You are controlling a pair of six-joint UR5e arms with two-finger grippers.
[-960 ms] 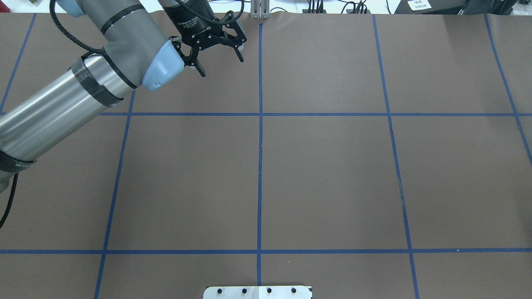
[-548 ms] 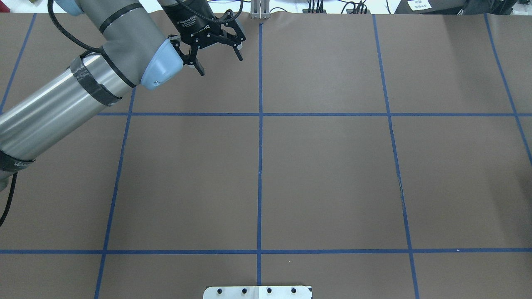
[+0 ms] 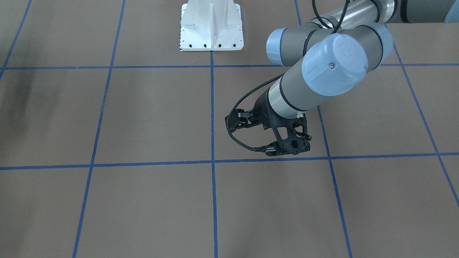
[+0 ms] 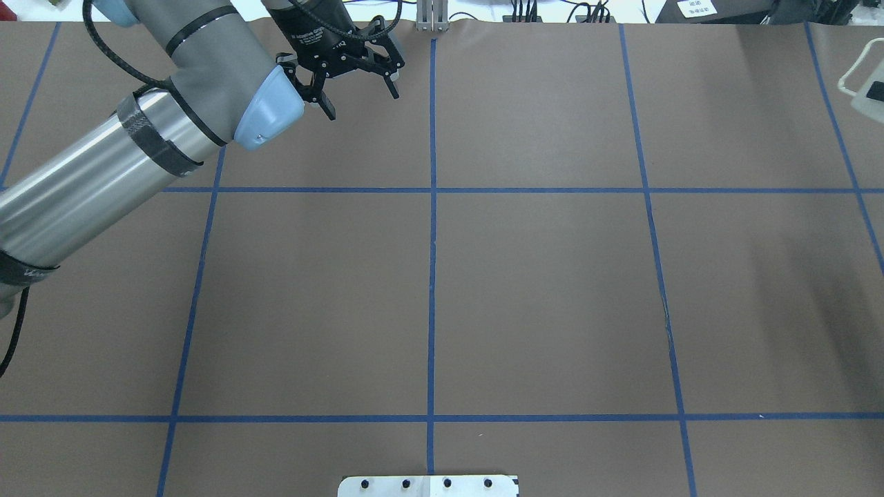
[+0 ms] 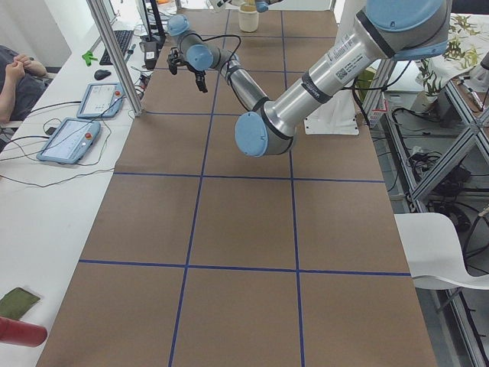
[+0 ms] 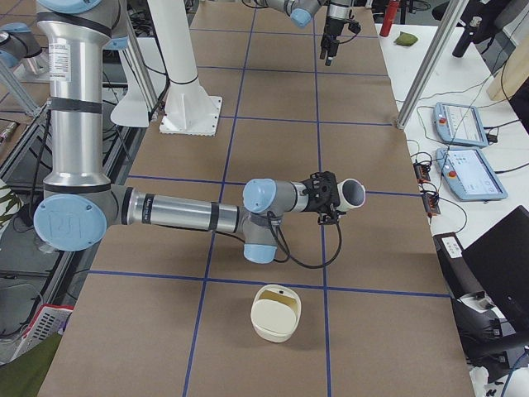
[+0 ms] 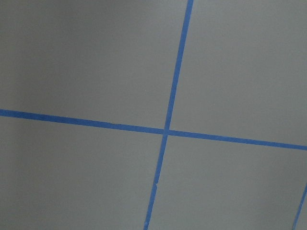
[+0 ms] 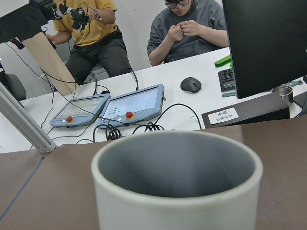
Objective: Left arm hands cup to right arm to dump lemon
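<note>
The cup [image 6: 352, 191] is seen at the right gripper's [image 6: 333, 199] tip, grip not tellable; the left gripper [image 4: 361, 102] is spread open, its lettering unreadable.

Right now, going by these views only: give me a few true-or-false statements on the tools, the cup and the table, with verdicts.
1. The left tool is open and empty. True.
2. The cup is dark grey inside. True.
3. The cup is in the left tool. False: it is at the right arm's end.
4. An off-white container sits on the table. True.
5. No people are visible. False: two people sit in the right wrist view.
</note>
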